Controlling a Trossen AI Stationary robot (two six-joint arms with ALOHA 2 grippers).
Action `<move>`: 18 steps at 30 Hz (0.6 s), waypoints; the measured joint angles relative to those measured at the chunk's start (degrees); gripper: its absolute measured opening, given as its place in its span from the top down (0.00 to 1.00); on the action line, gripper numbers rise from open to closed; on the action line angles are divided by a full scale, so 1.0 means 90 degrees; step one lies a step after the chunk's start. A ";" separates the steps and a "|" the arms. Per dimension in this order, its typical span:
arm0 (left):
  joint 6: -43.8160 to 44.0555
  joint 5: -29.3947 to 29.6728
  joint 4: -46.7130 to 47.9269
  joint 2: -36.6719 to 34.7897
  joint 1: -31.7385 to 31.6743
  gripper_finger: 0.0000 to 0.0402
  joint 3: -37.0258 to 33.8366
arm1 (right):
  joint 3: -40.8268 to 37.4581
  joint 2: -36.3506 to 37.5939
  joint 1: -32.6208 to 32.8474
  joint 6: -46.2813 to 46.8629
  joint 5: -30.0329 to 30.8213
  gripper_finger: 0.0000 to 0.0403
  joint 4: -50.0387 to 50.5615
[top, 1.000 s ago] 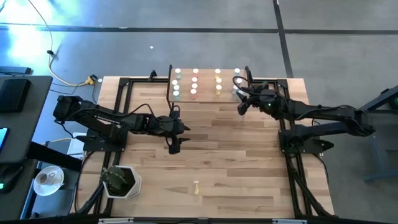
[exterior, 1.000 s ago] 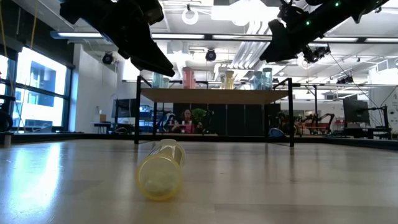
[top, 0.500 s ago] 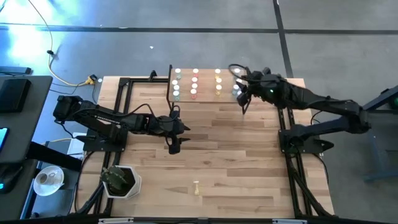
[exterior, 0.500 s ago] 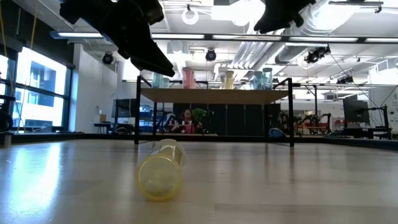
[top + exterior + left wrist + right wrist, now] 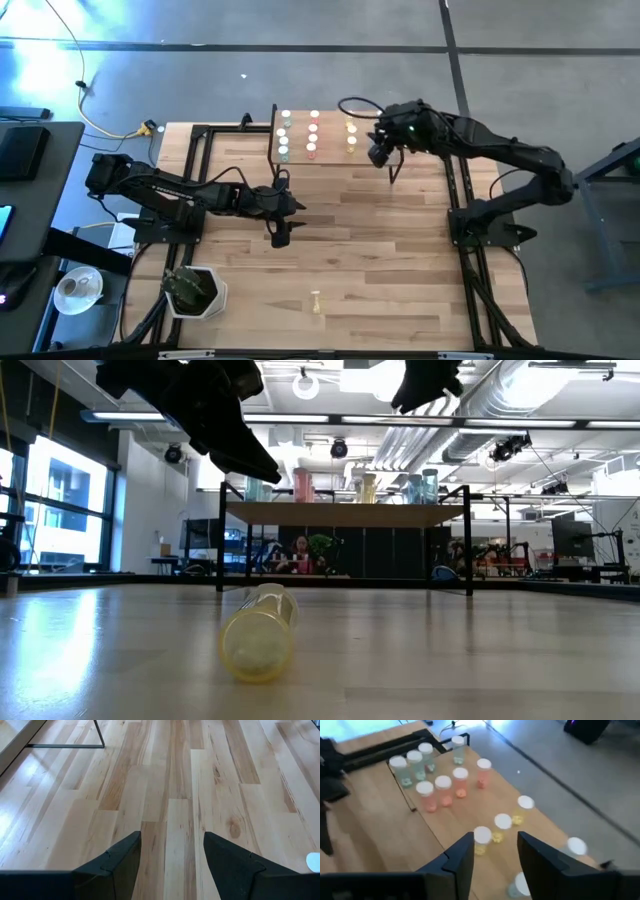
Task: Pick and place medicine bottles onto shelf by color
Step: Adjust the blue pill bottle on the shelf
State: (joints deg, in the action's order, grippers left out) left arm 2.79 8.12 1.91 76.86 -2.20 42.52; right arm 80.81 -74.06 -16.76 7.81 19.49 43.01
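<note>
Above the shelf (image 5: pixel 330 135), the right gripper's (image 5: pixel 378 153) fingers (image 5: pixel 462 857) hang parted and empty — it has swung leftward over the medicine bottles (image 5: pixel 314 135), its delivery apparently done. One yellow bottle (image 5: pixel 258 634) lies toppled on the desk (image 5: pixel 380 250) near the camera. Left gripper (image 5: pixel 280 234) waits mid-desk, fingers released — nothing blocks either.
</note>
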 joint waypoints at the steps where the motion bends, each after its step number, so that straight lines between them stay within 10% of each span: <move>1: 0.0000 -0.0002 0.0000 0.0000 -0.0002 0.48 0.0000 | 0.0072 -0.0078 -0.0038 0.0116 -0.0091 0.66 0.0008; 18: 0.0000 -0.0002 0.0000 0.0000 -0.0002 0.48 0.0000 | 0.0277 -0.0998 -0.0307 0.0973 -0.0536 0.98 0.0538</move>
State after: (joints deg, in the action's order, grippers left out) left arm 2.79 8.10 1.91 76.86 -2.22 42.52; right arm 83.31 -83.05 -19.52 16.56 14.66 47.85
